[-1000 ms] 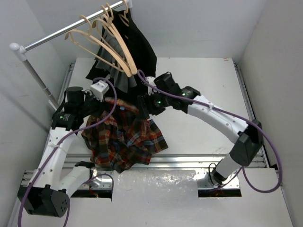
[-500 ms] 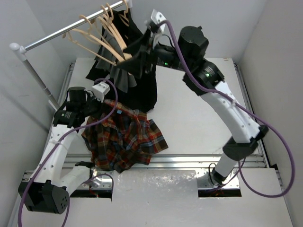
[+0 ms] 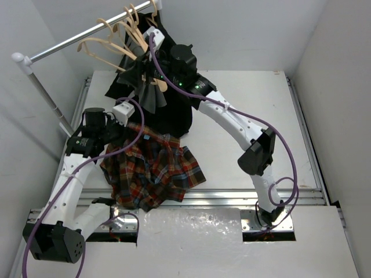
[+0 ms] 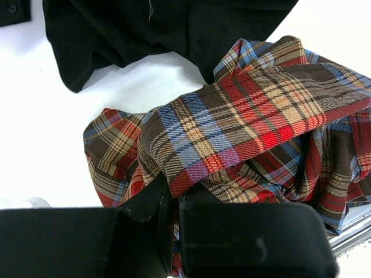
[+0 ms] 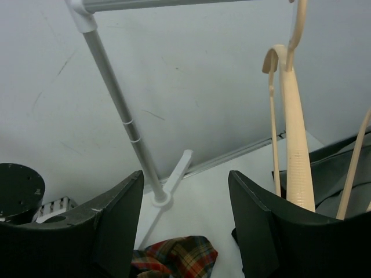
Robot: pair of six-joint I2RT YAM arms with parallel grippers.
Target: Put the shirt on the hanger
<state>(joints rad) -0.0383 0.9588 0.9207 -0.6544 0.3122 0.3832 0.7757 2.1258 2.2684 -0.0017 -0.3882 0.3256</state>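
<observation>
A: Where is the long-sleeved red, orange and navy plaid flannel shirt (image 3: 153,171)?

B: Crumpled in a heap on the white bench (image 3: 249,110), lower left of centre in the top view. In the left wrist view it fills the right half of the frame. A black garment (image 4: 145,29) lies across the top edge there, and its edge meets the plaid.

A: Does the left end effector (image 4: 174,200) have hold of it?

B: Yes. Its two black fingers are pressed nearly together at the bottom of the left wrist view, with a fold of the shirt pinched between them.

A: And the right end effector (image 5: 185,176)?

B: It is raised at the upper left of the top view, near the white metal rail (image 3: 69,41). Its jaws stand well apart with nothing between them. Through the gap, the right wrist view shows the rail's upright pole, the grey wall (image 5: 203,87) and a scrap of the shirt at the bottom edge.

A: The slim pale tan, wood-coloured hanger (image 5: 297,150)?

B: It hangs at the right of the right wrist view, just beside the right finger and passing behind it. I cannot tell whether the two touch. Others like it hang next to it, and the top view shows the bare ones on the rail at the upper left.
</observation>
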